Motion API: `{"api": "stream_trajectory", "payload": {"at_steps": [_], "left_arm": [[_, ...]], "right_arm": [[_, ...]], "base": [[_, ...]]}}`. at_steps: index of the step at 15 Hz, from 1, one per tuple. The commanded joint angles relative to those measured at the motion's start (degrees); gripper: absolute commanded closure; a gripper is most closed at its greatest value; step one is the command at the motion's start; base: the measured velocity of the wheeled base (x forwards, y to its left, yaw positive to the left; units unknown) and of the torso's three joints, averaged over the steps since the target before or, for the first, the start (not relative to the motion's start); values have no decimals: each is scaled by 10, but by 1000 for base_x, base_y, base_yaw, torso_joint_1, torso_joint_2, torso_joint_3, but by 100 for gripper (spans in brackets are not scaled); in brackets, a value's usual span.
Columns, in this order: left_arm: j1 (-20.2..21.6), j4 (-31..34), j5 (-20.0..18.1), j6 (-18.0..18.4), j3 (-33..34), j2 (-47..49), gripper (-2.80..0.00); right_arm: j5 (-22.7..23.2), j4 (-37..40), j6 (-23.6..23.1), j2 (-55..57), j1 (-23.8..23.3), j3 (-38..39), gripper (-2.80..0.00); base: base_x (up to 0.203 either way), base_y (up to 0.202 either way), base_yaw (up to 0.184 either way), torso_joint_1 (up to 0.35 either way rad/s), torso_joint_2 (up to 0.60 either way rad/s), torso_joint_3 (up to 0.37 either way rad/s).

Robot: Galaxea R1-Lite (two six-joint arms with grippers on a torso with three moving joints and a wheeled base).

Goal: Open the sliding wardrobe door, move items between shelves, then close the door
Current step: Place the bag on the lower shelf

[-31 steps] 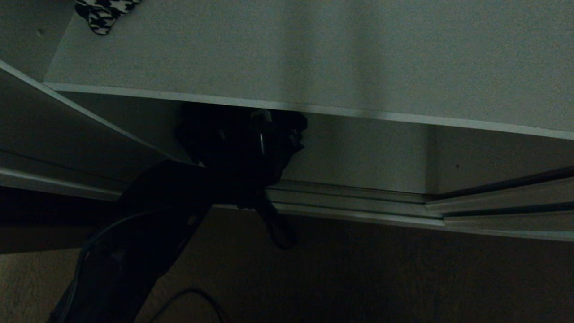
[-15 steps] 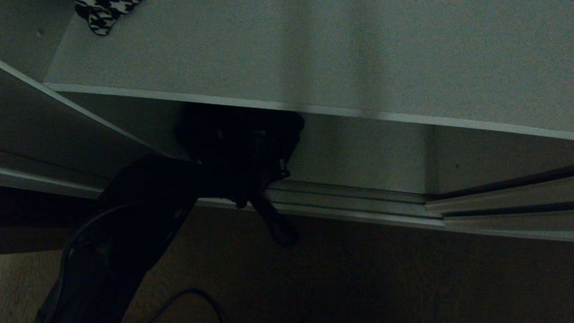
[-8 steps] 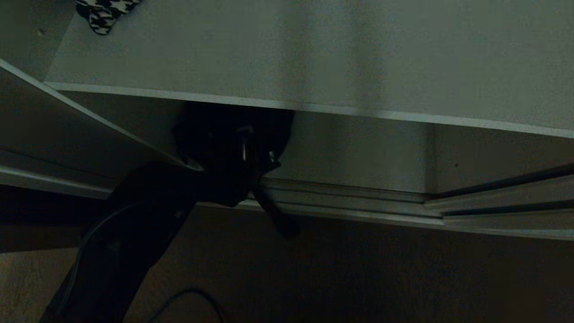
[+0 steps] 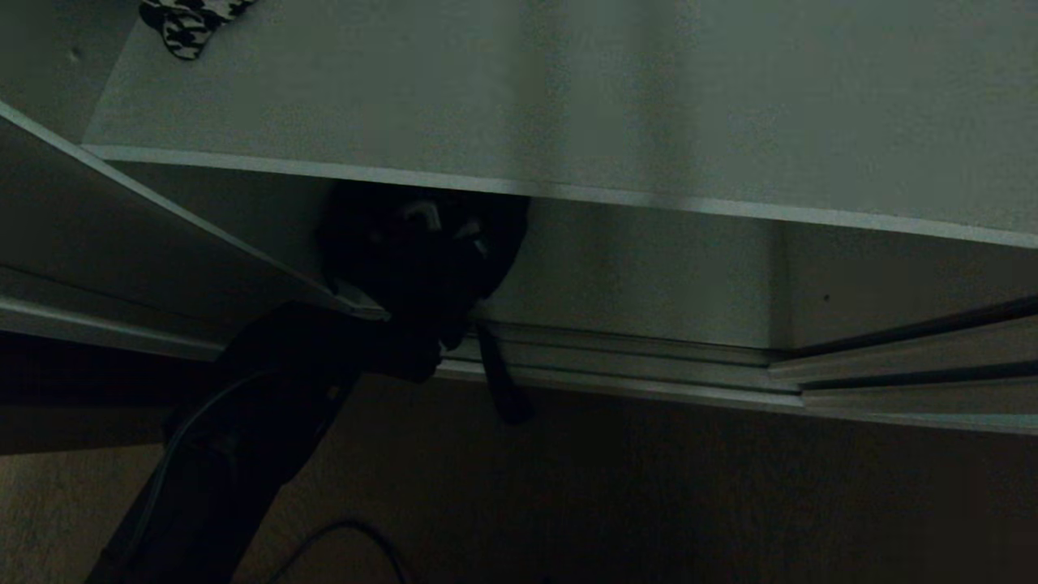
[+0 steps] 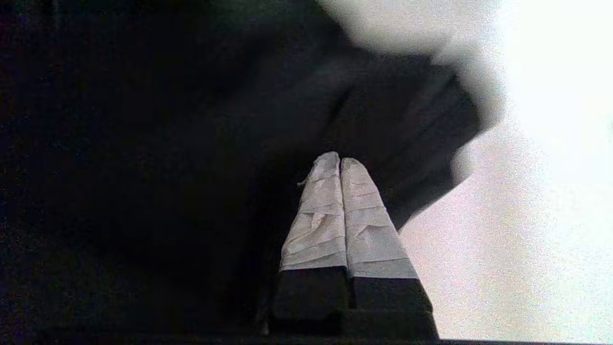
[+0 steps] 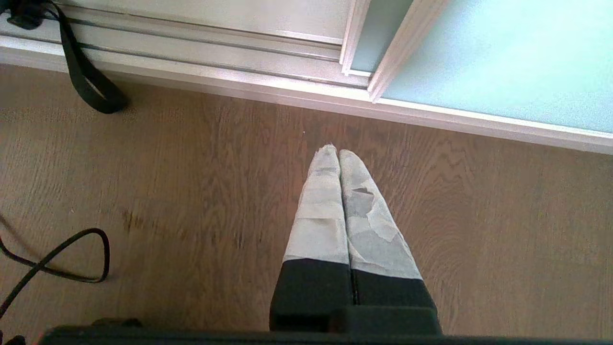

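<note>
The black bag (image 4: 422,251) hangs in the dark compartment just under the front edge of the white-grey shelf (image 4: 568,97). One long strap (image 4: 499,381) droops over the door track to the floor. My left arm (image 4: 268,405) reaches up into it. In the left wrist view my left gripper (image 5: 340,160) is shut, its taped tips buried in the bag's black fabric (image 5: 383,110). My right gripper (image 6: 339,152) is shut and empty above the wooden floor, near the pale blue-green sliding wardrobe door (image 6: 503,57), which stands slid aside.
A black-and-white houndstooth item (image 4: 190,24) lies at the back left of the shelf. The silver door track (image 4: 649,365) runs along the wardrobe's foot. A black cable (image 6: 62,268) loops on the wooden floor (image 6: 191,191).
My left wrist has rolled and the bag has stayed in about the same place under the shelf edge. The hanging strap end has lifted and drawn in. The right arm has stayed still.
</note>
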Motion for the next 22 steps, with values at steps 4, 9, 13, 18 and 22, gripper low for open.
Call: {"api": "stream_trajectory", "payload": {"at_steps": [4, 9, 13, 18, 22], "left_arm": [[-37, -90, -5, 38, 1, 7, 0], [-36, 190, 37, 74, 2, -38, 0], [-40, 404, 43, -14, 7, -58, 0], [-55, 582, 5, -26, 10, -54, 0], [-57, 581, -27, -20, 7, -21, 0]], "right_arm": [[0, 0, 0, -1, 0, 0, 0], [0, 0, 0, -1, 0, 0, 0], [0, 0, 0, -1, 0, 0, 0], [0, 0, 0, -1, 0, 0, 0], [0, 0, 0, -1, 0, 0, 0]], "base": [[0, 0, 0, 0, 0, 0], [0, 0, 0, 0, 0, 0], [0, 0, 0, 0, 0, 0], [0, 0, 0, 0, 0, 0], [0, 0, 0, 0, 0, 0]]}}
